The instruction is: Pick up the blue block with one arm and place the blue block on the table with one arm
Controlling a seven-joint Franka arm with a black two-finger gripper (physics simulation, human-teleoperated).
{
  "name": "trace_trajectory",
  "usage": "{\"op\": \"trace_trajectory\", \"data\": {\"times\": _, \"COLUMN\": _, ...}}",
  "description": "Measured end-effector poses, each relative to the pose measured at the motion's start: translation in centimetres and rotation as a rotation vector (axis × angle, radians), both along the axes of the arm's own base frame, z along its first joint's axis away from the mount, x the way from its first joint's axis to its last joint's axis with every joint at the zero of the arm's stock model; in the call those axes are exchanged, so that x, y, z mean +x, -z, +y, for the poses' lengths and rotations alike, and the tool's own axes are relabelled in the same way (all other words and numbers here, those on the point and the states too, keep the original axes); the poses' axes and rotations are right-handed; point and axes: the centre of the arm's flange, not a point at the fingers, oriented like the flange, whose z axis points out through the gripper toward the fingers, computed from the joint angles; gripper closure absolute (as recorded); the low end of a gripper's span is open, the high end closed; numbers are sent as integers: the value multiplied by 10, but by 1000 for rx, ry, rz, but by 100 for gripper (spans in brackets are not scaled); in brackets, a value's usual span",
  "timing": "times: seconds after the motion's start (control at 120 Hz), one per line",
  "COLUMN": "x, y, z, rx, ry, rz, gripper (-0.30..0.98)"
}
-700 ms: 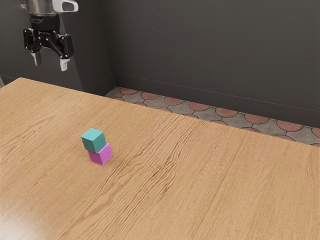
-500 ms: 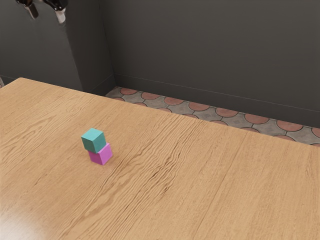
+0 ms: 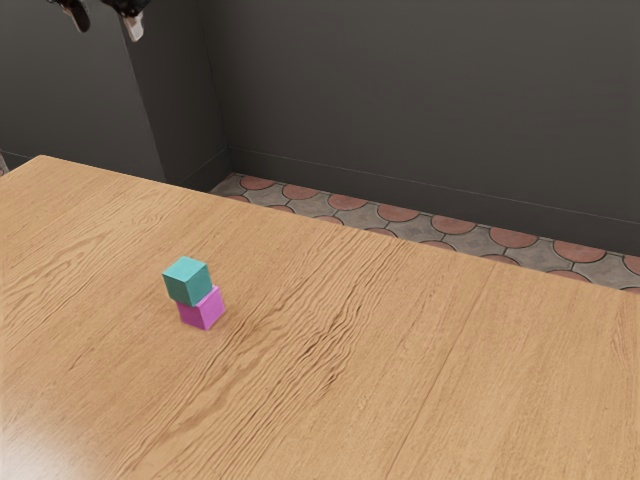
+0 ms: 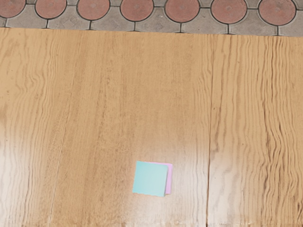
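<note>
Hanging the end effector (image 3: 106,20) released, fingers well apart, between ten and eleven o'clock from the exterior view's middle, high above the tabletop (image 3: 430,370). Seen there between five and six o'clock from the end effector: the blue block (image 3: 187,282), greenish in tint, sitting on the pink block (image 3: 203,309). Stacked slightly askew, with pink peeking out toward five o'clock from the blue.
</note>
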Motion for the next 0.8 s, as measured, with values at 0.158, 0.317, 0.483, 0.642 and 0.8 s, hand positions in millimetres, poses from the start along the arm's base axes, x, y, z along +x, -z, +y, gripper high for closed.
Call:
{"op": "trace_trajectory", "data": {"times": 0.158, "x": 33, "y": 117, "z": 40, "rx": -23, "ry": -71, "rz": 229, "gripper": 0}}
{"op": "trace_trajectory", "data": {"times": 0.317, "x": 83, "y": 271, "z": 130, "rx": -36, "ry": -231, "rz": 322, "gripper": 0}}
{"op": "trace_trajectory", "data": {"times": 0.483, "x": 143, "y": 361, "z": 157, "rx": -63, "ry": -266, "rz": 298, "gripper": 0}}
{"op": "trace_trajectory", "data": {"times": 0.642, "x": 163, "y": 394, "z": 163, "rx": -116, "ry": -219, "rz": 249, "gripper": 0}}
{"op": "trace_trajectory", "data": {"times": 0.8, "x": 142, "y": 412, "z": 153, "rx": -175, "ry": -99, "rz": 254, "gripper": 0}}
